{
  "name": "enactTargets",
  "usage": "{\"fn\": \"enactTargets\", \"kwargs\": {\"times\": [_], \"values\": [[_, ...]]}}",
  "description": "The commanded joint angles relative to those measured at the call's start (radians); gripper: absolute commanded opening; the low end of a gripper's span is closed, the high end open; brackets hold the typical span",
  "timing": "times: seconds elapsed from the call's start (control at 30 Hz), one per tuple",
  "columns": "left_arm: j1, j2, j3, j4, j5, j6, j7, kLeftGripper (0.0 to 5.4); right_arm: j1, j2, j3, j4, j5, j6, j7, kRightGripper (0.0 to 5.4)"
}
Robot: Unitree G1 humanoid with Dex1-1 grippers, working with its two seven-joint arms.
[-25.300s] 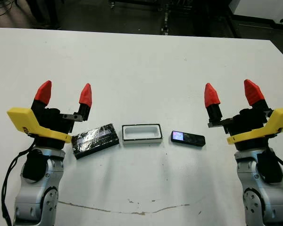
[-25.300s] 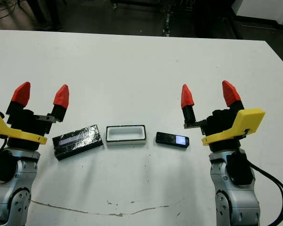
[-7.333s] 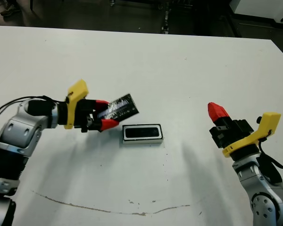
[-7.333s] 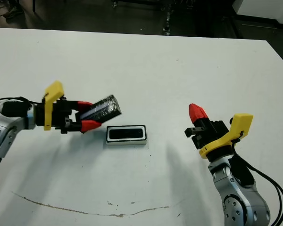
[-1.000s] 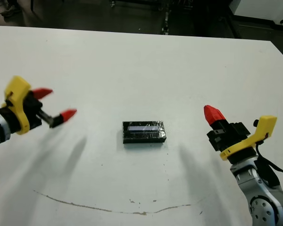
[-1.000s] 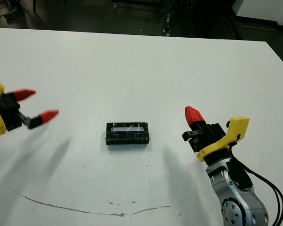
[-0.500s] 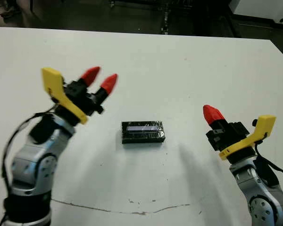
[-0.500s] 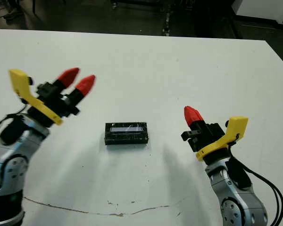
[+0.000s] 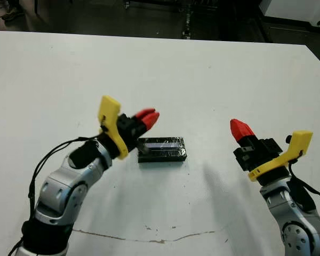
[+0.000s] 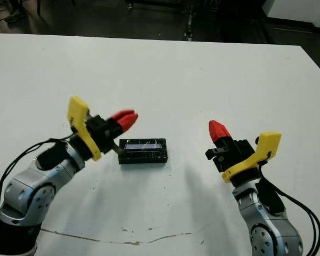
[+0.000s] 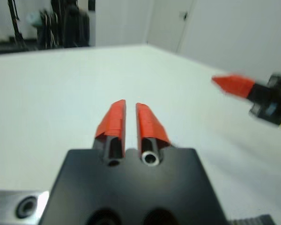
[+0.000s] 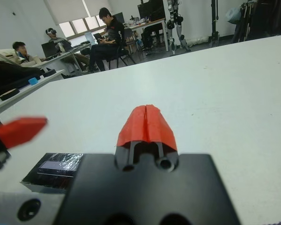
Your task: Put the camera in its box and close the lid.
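Your left hand (image 9: pixel 147 117) is raised over the white desk (image 9: pixel 202 69) just left of the box, its two red fingertips (image 11: pixel 116 117) drawn nearly together with only a thin slit between them, and nothing held. You will find that slit most clearly in the left wrist view; from the head views the tips still read as two. From the head views the tips sit above the lid's left end; whether they touch it cannot be told.

At desk centre you have the lid (image 9: pixel 162 149) lying flat and square on the box, glossy black with a pale reflective streak along its top. The box beneath is covered and the camera is nowhere in sight, so their state inside cannot be confirmed. The right wrist view shows the lid (image 12: pixel 56 168) low beside that hand's black body.

Your right hand (image 9: pixel 241 129) is well to the right of the lid, clear of it, fingers pressed together and empty; the right wrist view confirms the closed seam.

That same view alone shows people (image 12: pixel 110 35) seated at tables beyond the desk.
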Motion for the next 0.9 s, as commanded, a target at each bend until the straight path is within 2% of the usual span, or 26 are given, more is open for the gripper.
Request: {"fn": "enactTargets", "kwargs": {"times": [0.03,0.3,0.57,0.9], "values": [[0.032,0.015,-0.033,0.047,0.026,0.03,-0.01,0.01,0.01,-0.007,-0.009,-0.004,0.004,0.005,-0.011,0.0],[0.08,0.013,-0.086,0.11,0.065,0.111,0.007,0.01,0.013,-0.005,-0.009,-0.001,0.007,0.002,-0.009,0.0],[0.121,0.028,-0.115,0.167,0.1,0.064,-0.015,0.01,0.013,-0.004,-0.008,-0.004,0.012,0.007,-0.013,0.0],[0.122,0.028,-0.115,0.178,0.103,0.04,-0.024,0.01,0.013,-0.006,-0.005,-0.002,0.009,0.005,-0.014,0.0]]}}
